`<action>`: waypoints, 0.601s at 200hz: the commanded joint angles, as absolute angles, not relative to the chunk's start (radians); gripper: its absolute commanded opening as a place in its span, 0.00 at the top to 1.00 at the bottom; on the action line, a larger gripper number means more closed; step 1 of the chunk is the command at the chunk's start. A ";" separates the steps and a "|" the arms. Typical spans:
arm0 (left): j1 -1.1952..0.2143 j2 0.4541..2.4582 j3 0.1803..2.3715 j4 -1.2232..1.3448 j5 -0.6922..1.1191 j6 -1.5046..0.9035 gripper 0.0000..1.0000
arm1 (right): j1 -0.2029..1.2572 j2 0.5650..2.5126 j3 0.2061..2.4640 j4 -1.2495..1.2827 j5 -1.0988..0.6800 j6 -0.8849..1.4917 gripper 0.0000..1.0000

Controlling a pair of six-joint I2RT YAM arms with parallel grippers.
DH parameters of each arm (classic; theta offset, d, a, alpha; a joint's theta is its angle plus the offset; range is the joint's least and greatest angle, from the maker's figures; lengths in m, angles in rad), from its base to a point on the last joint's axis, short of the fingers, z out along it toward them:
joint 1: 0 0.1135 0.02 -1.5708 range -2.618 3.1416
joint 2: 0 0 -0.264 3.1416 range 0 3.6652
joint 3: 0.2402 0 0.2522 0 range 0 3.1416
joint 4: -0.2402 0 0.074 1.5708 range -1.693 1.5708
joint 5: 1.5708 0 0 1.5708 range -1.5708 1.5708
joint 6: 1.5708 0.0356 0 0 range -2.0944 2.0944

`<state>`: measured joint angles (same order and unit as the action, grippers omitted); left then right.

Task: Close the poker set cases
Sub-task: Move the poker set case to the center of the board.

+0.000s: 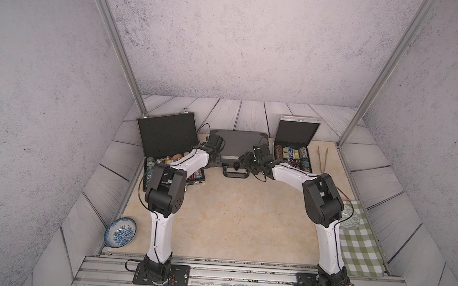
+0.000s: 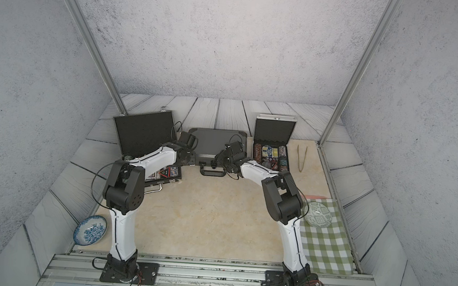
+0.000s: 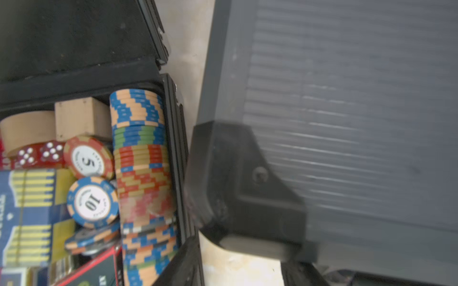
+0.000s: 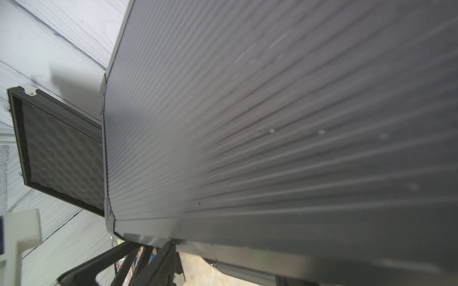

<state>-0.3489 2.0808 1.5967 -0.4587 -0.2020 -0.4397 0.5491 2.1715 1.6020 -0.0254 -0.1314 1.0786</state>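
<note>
In both top views the left arm hides most of the black case tray. The left claw and right claw are dark clumps, their jaw spread unreadable. Both wrist views blur the ribbed grey case, which the frame edges crop.

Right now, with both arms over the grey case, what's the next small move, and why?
Probably swing the left arm to the upright lid of the black case and tip it forward: the grey case looks flat, while that one and the silver case stand open, chips showing.
</note>
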 commanded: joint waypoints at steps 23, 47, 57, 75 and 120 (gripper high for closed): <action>-0.322 2.085 1.641 -0.390 -0.211 -0.430 0.44 | 0.498 2.268 1.682 -0.055 -0.121 1.023 0.36; -0.322 2.078 1.643 -0.403 -0.204 -0.429 0.44 | 0.480 2.297 1.751 -0.087 -0.168 0.976 0.35; -0.322 2.071 1.643 -0.411 -0.202 -0.430 0.44 | 0.478 2.302 1.783 -0.115 -0.191 0.943 0.34; -0.322 2.053 1.638 -0.425 -0.197 -0.433 0.44 | 0.479 2.276 1.780 -0.126 -0.229 0.905 0.33; -0.322 1.949 1.576 -0.496 -0.165 -0.466 0.45 | 0.478 2.071 1.643 -0.180 -0.301 0.708 0.30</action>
